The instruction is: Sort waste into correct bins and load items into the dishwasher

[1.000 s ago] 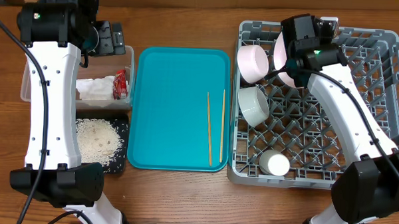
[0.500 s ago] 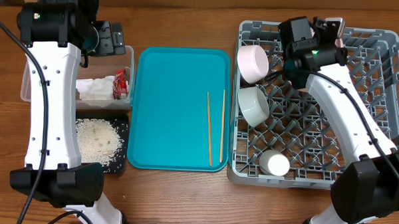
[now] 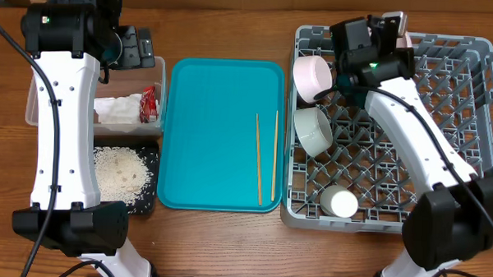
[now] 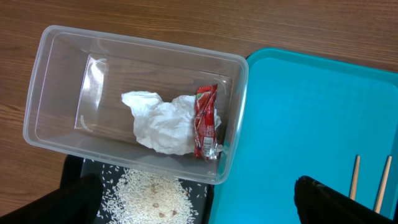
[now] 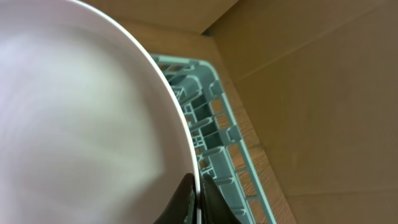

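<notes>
My right gripper (image 5: 198, 199) is shut on the rim of the pale pink-white plate (image 5: 81, 112) and holds it on edge over the far side of the grey dish rack (image 3: 443, 162). From overhead only a sliver of the plate (image 3: 404, 39) shows beside the right gripper (image 3: 390, 28). Two white bowls (image 3: 312, 77) (image 3: 313, 130) and a white cup (image 3: 340, 202) sit in the rack. Two chopsticks (image 3: 260, 159) lie on the teal tray (image 3: 214, 113). My left gripper (image 4: 205, 205) is open and empty above the clear tub (image 4: 56, 81), which holds the napkin (image 4: 158, 121) and the red wrapper (image 4: 205, 121).
Rice (image 4: 152, 196) lies on the black tray (image 3: 151, 164), just in front of the clear tub. The teal tray sits between the bins and the rack. The rack's right half holds only upright pegs.
My right gripper has swung toward the rack's far edge, turning the plate, which now is mostly hidden behind the wrist from overhead. The left arm has not moved.
</notes>
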Controlling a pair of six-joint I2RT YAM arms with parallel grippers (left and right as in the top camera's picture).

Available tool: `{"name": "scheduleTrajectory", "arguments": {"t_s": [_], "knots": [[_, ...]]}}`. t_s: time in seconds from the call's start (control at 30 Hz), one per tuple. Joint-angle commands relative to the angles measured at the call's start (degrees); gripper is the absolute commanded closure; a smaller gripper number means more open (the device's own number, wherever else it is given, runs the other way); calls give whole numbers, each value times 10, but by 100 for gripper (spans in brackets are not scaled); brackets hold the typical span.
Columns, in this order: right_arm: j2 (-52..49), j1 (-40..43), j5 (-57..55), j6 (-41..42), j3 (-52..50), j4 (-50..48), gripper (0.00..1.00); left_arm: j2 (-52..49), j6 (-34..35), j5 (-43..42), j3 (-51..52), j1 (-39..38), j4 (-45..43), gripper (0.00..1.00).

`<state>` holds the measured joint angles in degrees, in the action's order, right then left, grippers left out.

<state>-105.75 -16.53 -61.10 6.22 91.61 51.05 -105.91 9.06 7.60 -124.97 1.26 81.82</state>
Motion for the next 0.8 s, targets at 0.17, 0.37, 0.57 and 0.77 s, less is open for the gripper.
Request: {"name": "scheduleTrajectory", "arguments": {"t_s": [0.17,0.37,0.57,0.77], "knots": [[-25,-15,100,-2,14,2,37,-6,3,7,2,3,0,0],[-14,-17,145,32,36,49,0,-6,3,7,2,3,0,0],[25,-17,337,58,155,155,0,-6,3,7,2,3,0,0],[46,-18,781,58,188,127,2,-6,3,7,2,3,0,0]]}}
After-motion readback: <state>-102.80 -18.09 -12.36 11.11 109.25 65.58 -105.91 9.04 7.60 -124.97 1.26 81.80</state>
